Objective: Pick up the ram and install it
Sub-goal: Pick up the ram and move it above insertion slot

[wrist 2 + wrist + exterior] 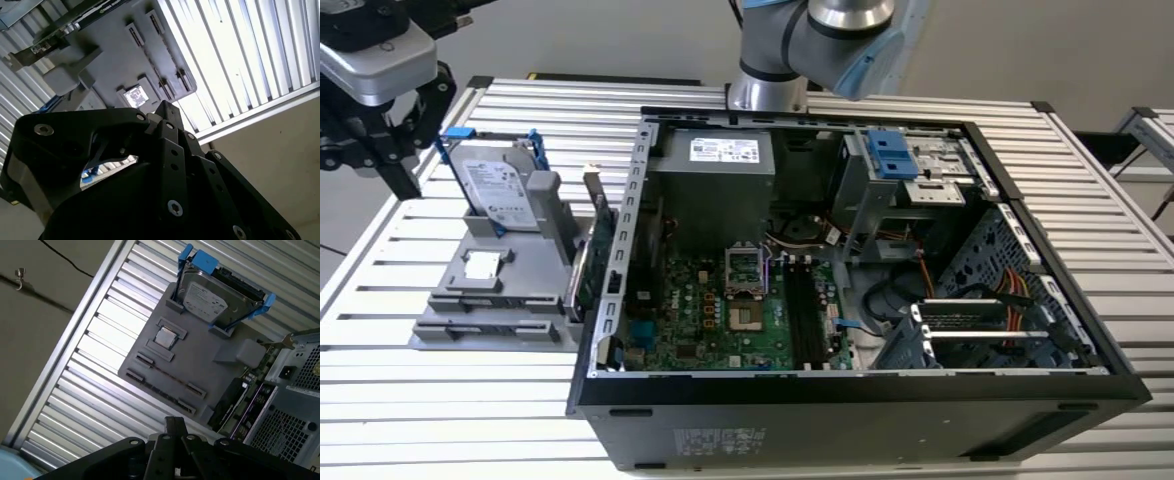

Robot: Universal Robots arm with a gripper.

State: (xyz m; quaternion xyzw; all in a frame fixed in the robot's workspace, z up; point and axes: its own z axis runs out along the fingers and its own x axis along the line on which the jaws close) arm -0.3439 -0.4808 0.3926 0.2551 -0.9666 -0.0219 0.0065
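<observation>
Robot gripper hovering over the corner of a slatted metal table, beside an open computer case.

The gripper is hanging above the table's far corner on the exterior view's left; its jaws are pressed together. Near it, a grey holder is sitting along that table edge. It is carrying a silver hard drive with blue clips and a white printed label, a small square chip, and an upright green circuit card standing between the holder and the case. The ram is showing, faintly, as a thin dark strip on edge between end clips, along the holder's side farthest from the drive. A white-labelled power supply is sitting at the case's far end.
</observation>
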